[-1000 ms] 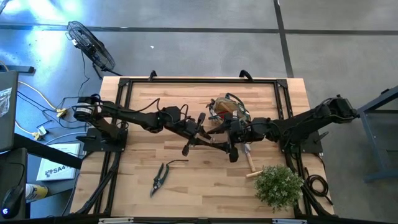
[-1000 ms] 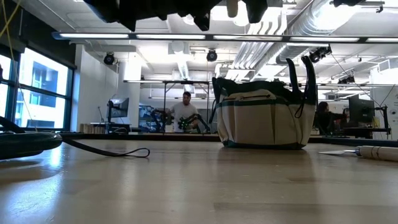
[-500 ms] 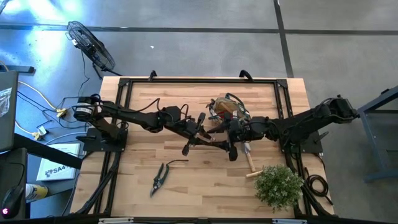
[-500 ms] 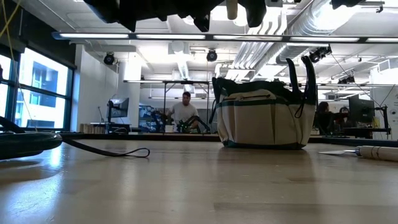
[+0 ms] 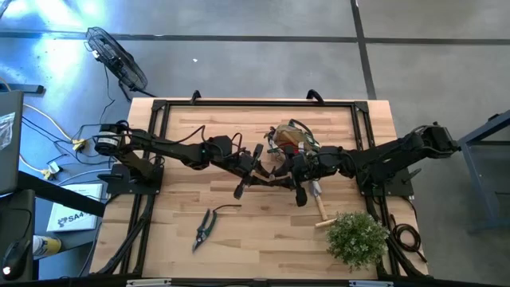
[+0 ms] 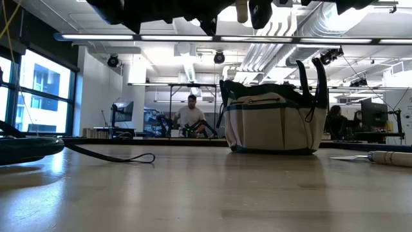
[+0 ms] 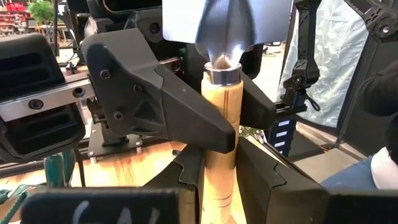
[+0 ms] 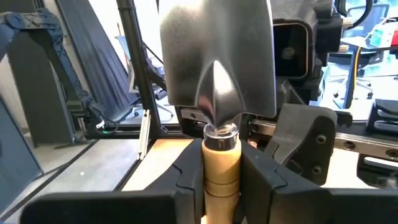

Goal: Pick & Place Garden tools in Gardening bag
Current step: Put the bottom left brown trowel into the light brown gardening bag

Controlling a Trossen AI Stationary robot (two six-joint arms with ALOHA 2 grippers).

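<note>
A trowel (image 7: 221, 93) with a pale wooden handle and a metal blade hangs in the air over the table's middle, blade up. Its handle end (image 6: 241, 9) shows at the top of the low view. My left gripper (image 5: 261, 172) and my right gripper (image 5: 280, 172) meet there, both shut on the handle. The olive-tan gardening bag (image 5: 292, 137) stands on its base just behind them, also seen as the bag (image 6: 273, 122) in the low view. A second trowel (image 5: 319, 202) and dark pruning shears (image 5: 205, 227) lie flat on the table. My left gripper pinches the trowel's wooden handle (image 7: 219, 180) between its two fingers, farther from the blade than the other gripper. It comes level from the table's left. The trowel is lifted clear. My right gripper pinches the handle just below the metal collar (image 8: 221, 163) between its two fingers (image 7: 161, 106). It comes level from the table's right. The blade (image 8: 217, 62) stands above the fingers, upright.
A bushy green plant (image 5: 357, 237) stands at the near right corner. The shears' strap (image 6: 109, 155) trails over the boards at the near left. Bare wood lies between the shears and the second trowel (image 6: 385, 158).
My right gripper has shut on the trowel's handle; in the low view its dark finger now stands closer to the pale handle end. The trowel and my left gripper have kept still.
</note>
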